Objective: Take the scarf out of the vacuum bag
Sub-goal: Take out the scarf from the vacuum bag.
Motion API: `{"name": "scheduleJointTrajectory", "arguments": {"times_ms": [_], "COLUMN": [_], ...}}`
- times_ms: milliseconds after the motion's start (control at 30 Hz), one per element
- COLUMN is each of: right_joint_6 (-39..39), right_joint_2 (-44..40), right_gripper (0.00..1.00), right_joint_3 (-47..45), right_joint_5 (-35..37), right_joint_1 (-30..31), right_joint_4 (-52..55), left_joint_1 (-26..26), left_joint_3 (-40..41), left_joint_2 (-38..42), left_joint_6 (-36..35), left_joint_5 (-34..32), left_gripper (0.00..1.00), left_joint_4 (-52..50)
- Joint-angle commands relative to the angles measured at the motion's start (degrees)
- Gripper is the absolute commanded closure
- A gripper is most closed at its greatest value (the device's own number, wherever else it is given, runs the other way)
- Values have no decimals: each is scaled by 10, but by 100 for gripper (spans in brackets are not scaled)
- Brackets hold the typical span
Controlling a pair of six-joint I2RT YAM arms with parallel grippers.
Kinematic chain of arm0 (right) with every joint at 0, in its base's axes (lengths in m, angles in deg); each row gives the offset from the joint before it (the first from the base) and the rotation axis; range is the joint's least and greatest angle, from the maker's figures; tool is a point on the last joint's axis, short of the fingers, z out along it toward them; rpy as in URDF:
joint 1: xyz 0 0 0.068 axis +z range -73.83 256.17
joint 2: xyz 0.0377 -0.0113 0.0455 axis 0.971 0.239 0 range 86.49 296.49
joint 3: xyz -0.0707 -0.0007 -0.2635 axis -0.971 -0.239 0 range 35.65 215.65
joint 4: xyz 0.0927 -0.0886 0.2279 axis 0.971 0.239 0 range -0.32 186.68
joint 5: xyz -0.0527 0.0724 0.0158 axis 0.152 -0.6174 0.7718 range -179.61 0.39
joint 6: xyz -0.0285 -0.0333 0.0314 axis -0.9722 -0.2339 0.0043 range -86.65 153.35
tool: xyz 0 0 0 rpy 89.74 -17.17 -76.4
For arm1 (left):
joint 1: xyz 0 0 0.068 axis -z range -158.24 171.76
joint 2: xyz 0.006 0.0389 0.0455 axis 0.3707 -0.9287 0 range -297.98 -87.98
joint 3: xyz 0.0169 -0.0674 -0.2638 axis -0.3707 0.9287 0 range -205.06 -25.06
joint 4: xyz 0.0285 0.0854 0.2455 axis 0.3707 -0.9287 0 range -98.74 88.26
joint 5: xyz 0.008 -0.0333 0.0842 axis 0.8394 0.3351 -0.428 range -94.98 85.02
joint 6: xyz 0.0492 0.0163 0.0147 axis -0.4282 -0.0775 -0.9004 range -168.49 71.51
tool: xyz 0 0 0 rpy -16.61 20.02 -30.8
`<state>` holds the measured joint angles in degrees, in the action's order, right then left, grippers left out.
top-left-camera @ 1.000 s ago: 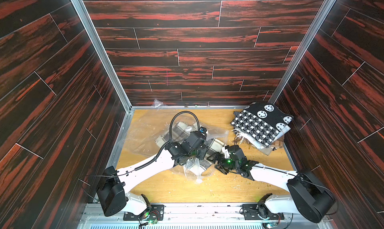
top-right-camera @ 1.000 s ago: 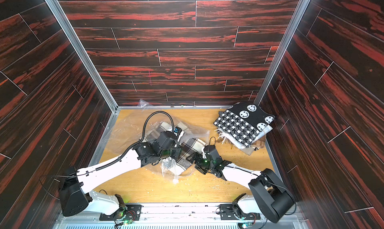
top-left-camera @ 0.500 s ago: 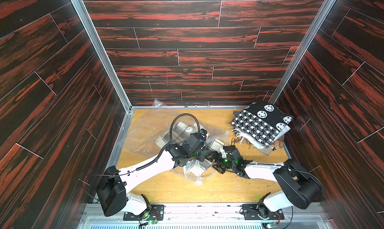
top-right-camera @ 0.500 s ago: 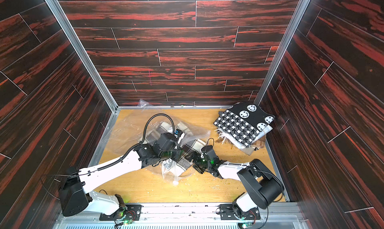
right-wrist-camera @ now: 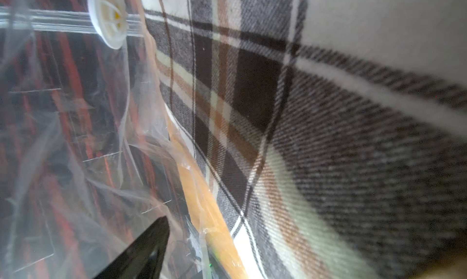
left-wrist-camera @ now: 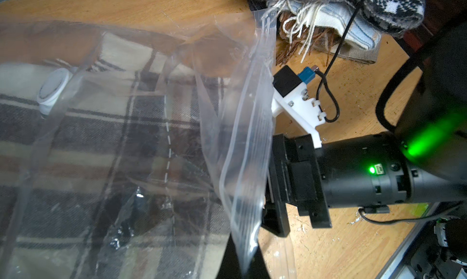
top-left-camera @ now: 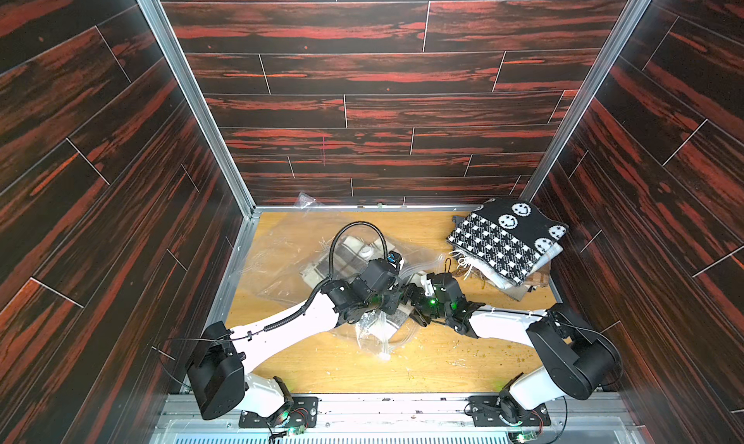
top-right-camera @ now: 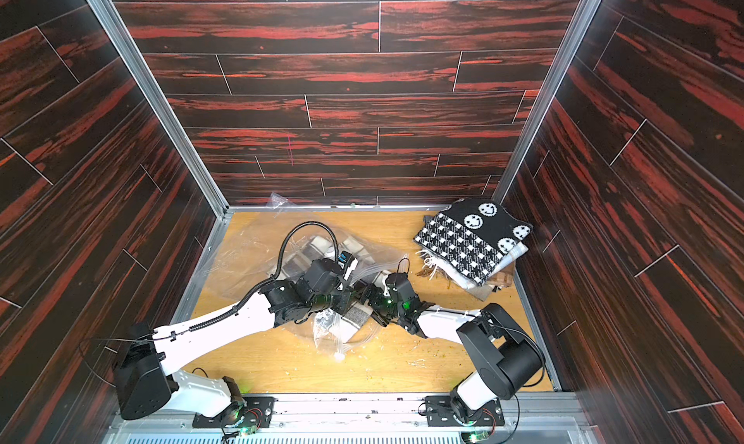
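Top views first. Got the vacuum bag (top-left-camera: 273,257) sprawled, clear and crinkly, over the left and middle of the tabletop (top-left-camera: 443,365). Plaid scarf (top-left-camera: 318,267) sitting inside it, round white valve (top-left-camera: 365,251) facing up. Can see the left end effector (top-left-camera: 396,301) and right end effector (top-left-camera: 414,304) just beside each other at the bag's near right end, same in both top views. Also spotting a folded pile (top-left-camera: 503,240) of knits in the back right corner, black-and-white smiley one on top, apart from the bag.

Left wrist view next. Shows the left end effector clenched on the bag's zip-seal edge (left-wrist-camera: 252,138), with plastic rising out of the pinch. Catches the right end effector poking in behind that edge, fingertips hidden by the plastic. Scarf plainly inside the bag here, under the valve face.

Right wrist view last. Scarf right up close, filling most of it, with crumpled plastic and the valve off to one side. Only one black finger (right-wrist-camera: 141,252) showing, clear of the fabric with a strip of tabletop between. Other one hidden. Jaws spread wide, so calling it released, not clamped on anything visible.
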<state>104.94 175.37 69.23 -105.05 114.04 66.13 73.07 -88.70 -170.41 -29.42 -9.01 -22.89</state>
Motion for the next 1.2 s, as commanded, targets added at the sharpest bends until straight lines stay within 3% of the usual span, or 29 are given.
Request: {"name": "scheduleJointTrajectory", "arguments": {"times_ms": [0,333,633,933,1167], "right_joint_6": [-10,-4,16,9,37], "right_joint_2": [-6,7,-22,30,73], "right_gripper": [9,9,9,9,26], "right_joint_3": [2,-9,-63,-17,-18], "right_joint_5": [1,9,64,53,50], "right_joint_1": [2,2,-3,-6,-7], "right_joint_4": [7,-1,21,-2,-88], "left_joint_1": [4,4,4,4,4], "left_joint_3": [2,6,5,1,2], "left_joint_2": [23,28,23,19,21], "left_joint_6": [2,1,-2,1,4], "left_joint_5": [3,-2,-5,1,-1], "left_gripper": [100,100,100,100,100], "left_joint_4": [5,-1,0,1,1]}}
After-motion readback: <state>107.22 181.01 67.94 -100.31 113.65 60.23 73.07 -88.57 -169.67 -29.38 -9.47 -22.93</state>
